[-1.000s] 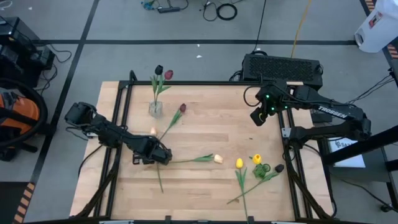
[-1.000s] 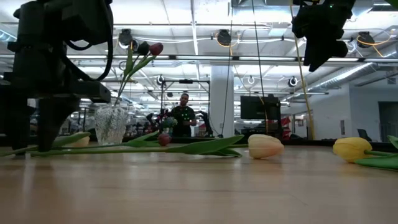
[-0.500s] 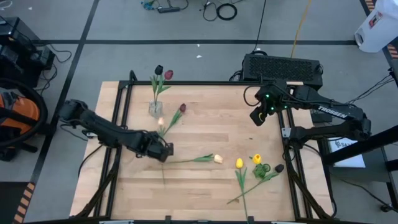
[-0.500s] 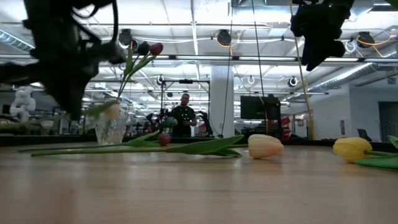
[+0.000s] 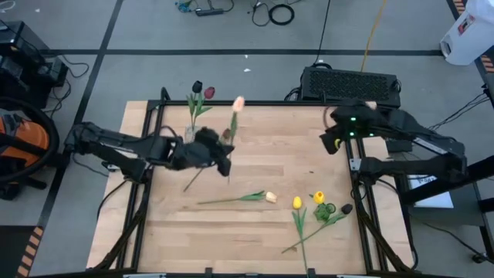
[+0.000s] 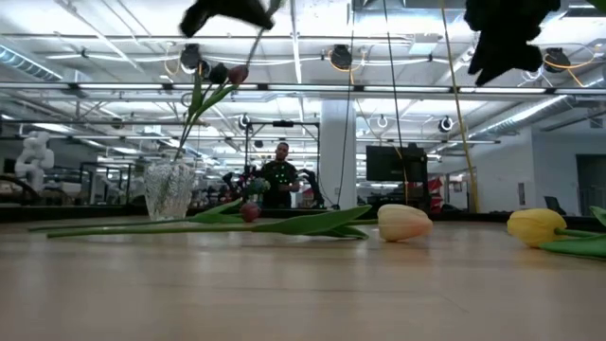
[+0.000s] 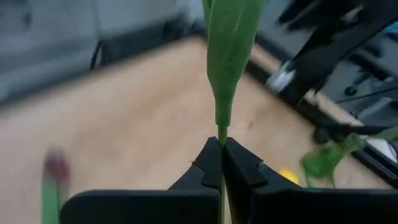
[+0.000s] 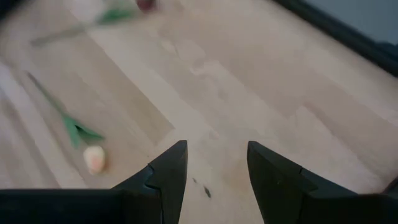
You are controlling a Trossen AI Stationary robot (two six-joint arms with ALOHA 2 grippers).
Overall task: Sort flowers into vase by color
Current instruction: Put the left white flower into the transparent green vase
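Observation:
My left gripper (image 5: 221, 157) is high above the table, near the glass vase (image 5: 193, 136), and is shut on a cream-peach tulip (image 5: 238, 102). The vase holds a near-black tulip (image 5: 197, 86) and a dark red tulip (image 5: 209, 93) by their stems. A dark red tulip (image 6: 250, 212) lies on the table under my left arm. A cream tulip (image 5: 271, 197), two yellow tulips (image 5: 297, 202) and a dark one (image 5: 346, 208) lie at the near right. My right gripper (image 5: 333, 145) is open and empty, above the far right of the table. My left gripper pinches the cream-peach tulip's thin green stem (image 7: 221, 133) between its two fingertips, just below a broad leaf (image 7: 224, 56). The flower is lifted clear of the table. Its head points toward the far edge and its stem end (image 5: 186, 187) trails toward the near left.
The lying tulips spread their stems and leaves (image 5: 231, 199) across the near middle and near right of the wooden table (image 5: 270, 154). A black box (image 5: 351, 83) stands behind the far right edge. A person shows far off in the room (image 6: 280, 175).
My left gripper has risen from the table with the cream-peach tulip and gone toward the far edge and right, close to the vase. The tulip is lifted clear and turned, its head now pointing to the far edge. My right gripper has shifted a little to the right.

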